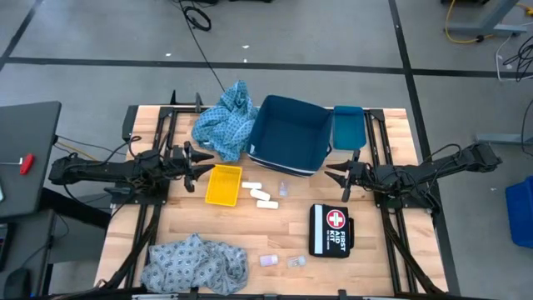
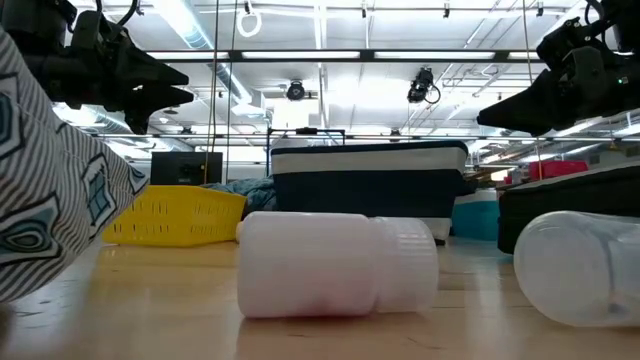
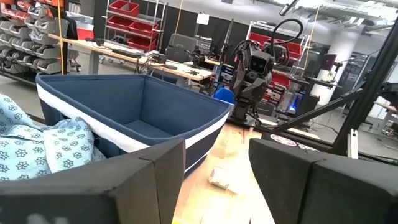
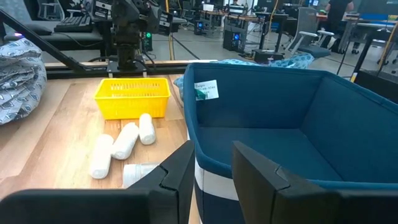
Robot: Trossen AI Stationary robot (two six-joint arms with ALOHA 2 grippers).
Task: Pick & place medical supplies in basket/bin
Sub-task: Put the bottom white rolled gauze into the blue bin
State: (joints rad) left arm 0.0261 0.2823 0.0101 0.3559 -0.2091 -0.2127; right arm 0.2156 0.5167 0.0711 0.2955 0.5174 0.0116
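Observation:
Three white rolls [image 1: 258, 194] lie side by side on the table between the yellow basket [image 1: 223, 184] and the dark blue bin [image 1: 287, 133]. They also show in the right wrist view as rolls [image 4: 121, 144]. One light-blue patterned cloth [image 1: 229, 122] is heaped against the bin's left wall. The other cloth [image 1: 196, 262] lies at the near edge. Small bottles lie near it, and one bottle [image 1: 283, 189] lies by the rolls. My left gripper [image 1: 206, 162] hovers open left of the basket. My right gripper [image 1: 333, 175] hovers open right of the bin.
A black first aid kit [image 1: 331, 229] lies near the right gripper, toward the near edge. A small teal tray [image 1: 347, 127] sits right of the blue bin. In the low view a clear vial [image 2: 335, 265] lies close to the camera. Bare wood shows mid-table.

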